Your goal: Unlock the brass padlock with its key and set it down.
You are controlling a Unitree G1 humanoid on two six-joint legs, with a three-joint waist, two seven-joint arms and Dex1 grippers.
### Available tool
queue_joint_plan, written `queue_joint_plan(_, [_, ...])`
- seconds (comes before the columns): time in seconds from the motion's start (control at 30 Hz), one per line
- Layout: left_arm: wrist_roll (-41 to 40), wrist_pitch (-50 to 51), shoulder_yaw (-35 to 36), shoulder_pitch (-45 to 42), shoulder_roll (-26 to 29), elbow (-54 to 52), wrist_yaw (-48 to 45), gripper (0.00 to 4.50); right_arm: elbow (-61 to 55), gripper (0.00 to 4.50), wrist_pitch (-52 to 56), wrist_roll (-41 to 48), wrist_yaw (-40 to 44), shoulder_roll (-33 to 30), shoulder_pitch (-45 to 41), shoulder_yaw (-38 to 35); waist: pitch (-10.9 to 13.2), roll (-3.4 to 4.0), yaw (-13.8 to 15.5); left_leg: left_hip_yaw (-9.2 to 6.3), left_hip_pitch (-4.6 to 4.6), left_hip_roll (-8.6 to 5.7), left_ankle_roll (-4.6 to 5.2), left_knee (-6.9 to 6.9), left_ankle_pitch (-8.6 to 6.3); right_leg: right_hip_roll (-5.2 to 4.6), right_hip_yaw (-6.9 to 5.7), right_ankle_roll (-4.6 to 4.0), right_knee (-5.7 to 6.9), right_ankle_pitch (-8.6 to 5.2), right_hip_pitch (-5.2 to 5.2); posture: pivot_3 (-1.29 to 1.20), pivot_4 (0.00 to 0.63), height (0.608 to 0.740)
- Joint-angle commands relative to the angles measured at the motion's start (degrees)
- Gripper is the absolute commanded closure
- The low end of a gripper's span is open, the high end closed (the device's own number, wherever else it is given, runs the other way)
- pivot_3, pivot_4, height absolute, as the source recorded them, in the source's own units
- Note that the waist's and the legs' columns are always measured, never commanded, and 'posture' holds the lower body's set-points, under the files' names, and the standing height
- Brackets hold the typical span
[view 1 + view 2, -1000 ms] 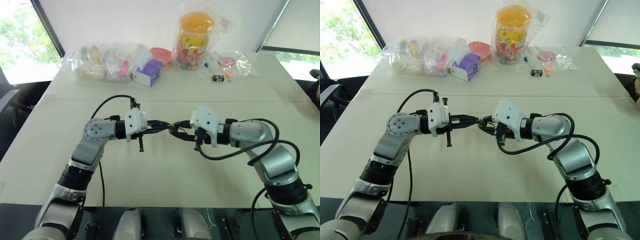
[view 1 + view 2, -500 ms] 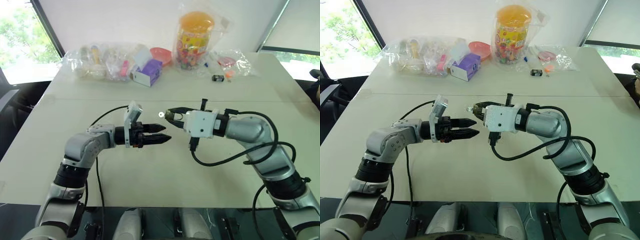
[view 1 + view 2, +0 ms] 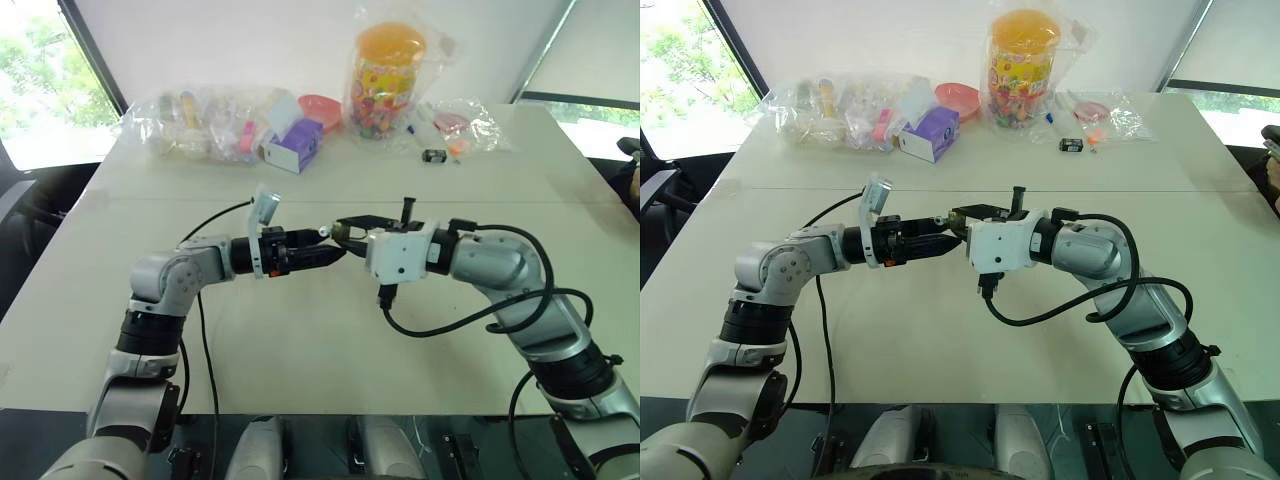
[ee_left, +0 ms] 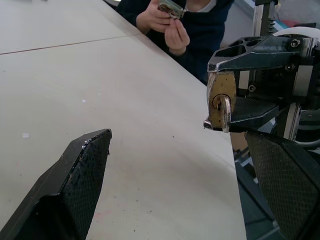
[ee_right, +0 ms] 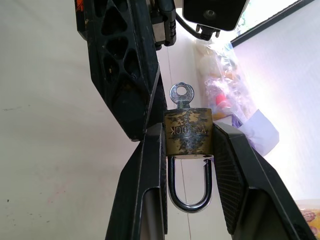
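The brass padlock (image 5: pixel 188 131) hangs above the table, and my right gripper (image 3: pixel 345 227) is shut on its body. Its silvery shackle (image 5: pixel 188 192) points back between the right fingers (image 5: pixel 235 175). The key (image 5: pixel 182 95) sticks out of the lock's other end, toward my left gripper (image 3: pixel 330 252). That gripper is open and level, its two fingers (image 4: pixel 80 180) spread wide on either side of the key, touching neither key nor lock. From the left wrist, the padlock (image 4: pixel 221 97) sits pinched in the right jaws with the key (image 4: pixel 225 112) facing the camera.
Along the far edge of the table (image 3: pixel 300 340) lie clear bags of small items (image 3: pixel 200 122), a purple box (image 3: pixel 295 146), a red bowl (image 3: pixel 322 108), a bagged jar of sweets (image 3: pixel 390 75) and a small black object (image 3: pixel 435 156). A person's hands (image 4: pixel 167 22) hold something beyond the table's edge.
My left gripper let go of the key, opened wide, drew back, then came up to the key again. Both wrists rolled, and the right gripper rose slightly with the padlock.
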Motion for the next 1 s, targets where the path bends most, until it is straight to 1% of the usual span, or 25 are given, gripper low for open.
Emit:
queue_joint_plan(0.03, [-3.82, 0.87, 4.73, -2.50, 0.05, -0.84, 0.35, 0.09, -0.83, 3.81, -1.74, -0.34, 0.97, -0.24, 0.71, 0.71, 0.00, 0.00, 0.00, 0.00, 0.00, 0.00, 0.00, 0.00, 0.00, 0.00, 0.00, 0.00, 0.00, 0.00, 0.00, 0.00, 0.150, 0.735])
queue_joint_plan(0.33, [-5.17, 2.63, 5.37, -2.81, 1.21, -0.84, -0.49, 0.09, -0.22, 3.81, -3.07, -1.42, 1.58, -0.67, 1.18, 0.59, 0.03, -0.04, 0.01, 0.00, 0.00, -0.02, -0.01, 0.00, 0.00, -0.02, 0.00, 0.00, 0.00, 0.00, 0.00, 0.00, 0.150, 0.735])
queue_joint_plan(0.63, [-1.03, -0.89, -0.83, 0.10, 2.52, -3.38, -3.41, 0.09, -0.06, 3.81, -3.37, -1.56, 1.86, -0.37, 0.91, 0.40, 0.03, -0.04, 0.00, 0.00, 0.00, -0.01, -0.02, 0.00, 0.01, -0.02, 0.01, 0.00, 0.00, 0.00, 0.00, 0.00, 0.150, 0.735])
queue_joint_plan(1.0, [0.50, -3.36, -0.69, -0.26, 1.40, -0.35, -2.79, 0.09, -0.28, 3.81, -3.09, -1.69, 2.05, -0.43, 0.84, 0.21, 0.03, -0.04, 0.02, 0.00, 0.00, -0.01, -0.01, 0.00, 0.01, -0.02, 0.00, 0.00, -0.01, 0.00, 0.00, 0.00, 0.150, 0.735])
